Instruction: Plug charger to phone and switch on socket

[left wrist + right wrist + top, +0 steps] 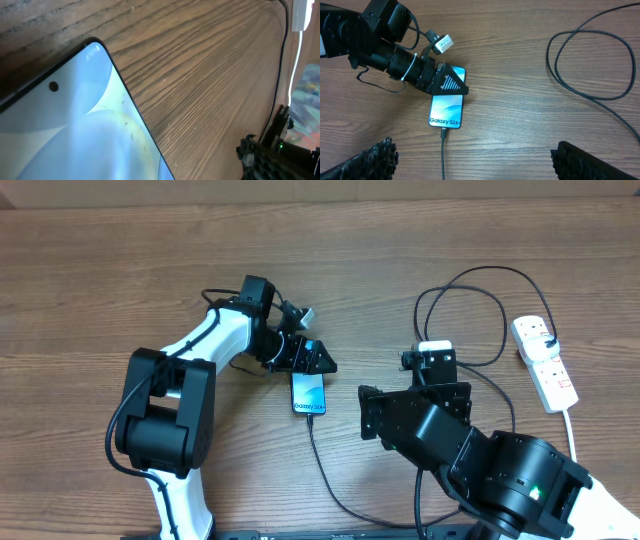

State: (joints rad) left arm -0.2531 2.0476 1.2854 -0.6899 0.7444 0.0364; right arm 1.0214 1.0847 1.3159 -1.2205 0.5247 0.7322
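The phone [308,394] lies flat on the wooden table, its light-blue screen reading "Galaxy S24+" in the right wrist view [446,107]. The charger [325,470], a thin black cable, has its connector tip in the phone's bottom edge [443,132]. It loops right to a black plug in the socket [545,362], a white power strip at the far right. My left gripper [312,360] rests over the phone's top end [449,84], and the screen fills the lower left of the left wrist view [75,135]. Its jaws are open. My right gripper [415,408] is wide open and empty, right of the phone [475,161].
Black cable loops [590,95] lie on the table between the right arm and the power strip. The strip's thick white cord [572,425] runs toward the front right. In the left wrist view, a white cord [295,65] and black cable [280,75] show at right.
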